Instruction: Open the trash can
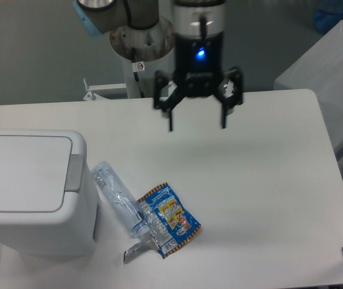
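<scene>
Hanging above the table (249, 180), the gripper (197, 125) points down at a slant from the arm's wrist, which comes in from the top edge of the view with a blue light glowing on its dark body. Its two fingers are spread wide apart with nothing between them, and the tips look clear of the tabletop, hanging over the back-centre part of the surface.

Down and to the left of the gripper, well apart from it, stands the trash can (29, 192), a white boxy bin at the table's left side, cut off by the left edge of the view. Its flat inset lid lies level and shut, and the grey push tab (74, 173) sits on the side of the lid that faces toward the gripper.

Below the gripper and slightly left, near the front of the table, lie a crushed clear plastic bottle (120, 201) and a blue snack packet (170, 219). The bottle lies just beside the bin's right wall, and the packet touches or overlaps the bottle's lower end.

Between the fingertips and the push tab the white surface is bare. To the right of the gripper the tabletop stretches unobstructed to its rounded right edge.
</scene>
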